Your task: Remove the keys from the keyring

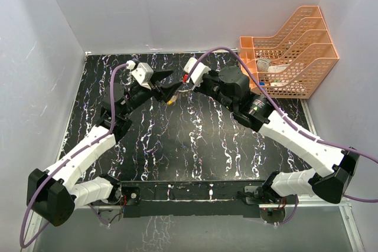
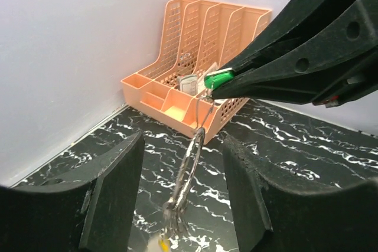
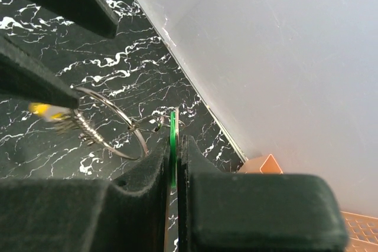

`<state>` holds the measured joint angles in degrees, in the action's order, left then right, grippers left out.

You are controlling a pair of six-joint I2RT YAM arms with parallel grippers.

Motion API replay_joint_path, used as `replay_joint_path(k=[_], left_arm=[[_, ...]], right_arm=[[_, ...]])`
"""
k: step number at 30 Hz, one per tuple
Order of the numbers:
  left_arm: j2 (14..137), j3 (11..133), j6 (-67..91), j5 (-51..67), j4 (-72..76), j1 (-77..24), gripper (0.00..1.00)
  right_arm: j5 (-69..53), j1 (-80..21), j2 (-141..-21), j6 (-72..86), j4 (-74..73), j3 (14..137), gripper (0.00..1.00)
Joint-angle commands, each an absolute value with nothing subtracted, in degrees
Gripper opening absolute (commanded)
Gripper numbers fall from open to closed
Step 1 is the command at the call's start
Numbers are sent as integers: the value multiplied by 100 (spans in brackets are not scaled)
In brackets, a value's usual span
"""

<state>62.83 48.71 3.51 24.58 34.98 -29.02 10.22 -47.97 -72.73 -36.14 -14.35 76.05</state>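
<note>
Above the far middle of the marbled table [image 1: 195, 146], the two arms meet tip to tip with the task's things hung between them, clear of the surface. The right gripper [image 2: 233, 81] is clamped tight on the green-headed key [image 3: 173, 140], pads flat on its two faces. The left gripper [image 2: 183, 146] stands about half open around the keyring [image 2: 192, 157] and, as far as the views show, grips nothing.

The step in hand looks like the left gripper letting go of the keyring, leaving it to hang from the right one's hold. To work a key off after that, the left jaws probably ought to close on the wire itself, low down and near the bunch. The right arm would hold steady as the anchor. A slow close suits a ring this thin, which could swing or slip out sideways.

The keyring hangs from the green key, its plane roughly upright and edge-on to the left wrist camera. Its long axis slants down from far right to near left. The dull keys [image 2: 174, 219] and the yellow-headed key [image 3: 41, 109] dangle at its low end.
</note>
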Motion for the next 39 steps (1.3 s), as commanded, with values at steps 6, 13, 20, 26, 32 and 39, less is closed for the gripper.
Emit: replay_joint_path(k=[6, 13, 20, 26, 32, 39], left_arm=[[6463, 4538, 1031, 2520, 4884, -2964, 59], [6807, 4430, 1067, 2211, 5361, -3158, 61], [7129, 4462, 577, 1769, 5591, -3722, 65], [7204, 4407, 13, 1119, 5784, -4260, 67], [7271, 4241, -409, 431, 6132, -4551, 67], [7462, 4260, -639, -120, 6158, -4658, 65]], right_arm=[[1047, -4834, -7122, -3580, -722, 7577, 0], [977, -4852, -7119, -3455, -644, 7535, 0], [922, -4864, -7145, -3407, -658, 7498, 0], [929, -4887, -7121, -3384, -657, 7475, 0], [948, -4896, -7063, -3371, -659, 7428, 0], [922, -4904, -7019, -3341, -624, 7396, 0]])
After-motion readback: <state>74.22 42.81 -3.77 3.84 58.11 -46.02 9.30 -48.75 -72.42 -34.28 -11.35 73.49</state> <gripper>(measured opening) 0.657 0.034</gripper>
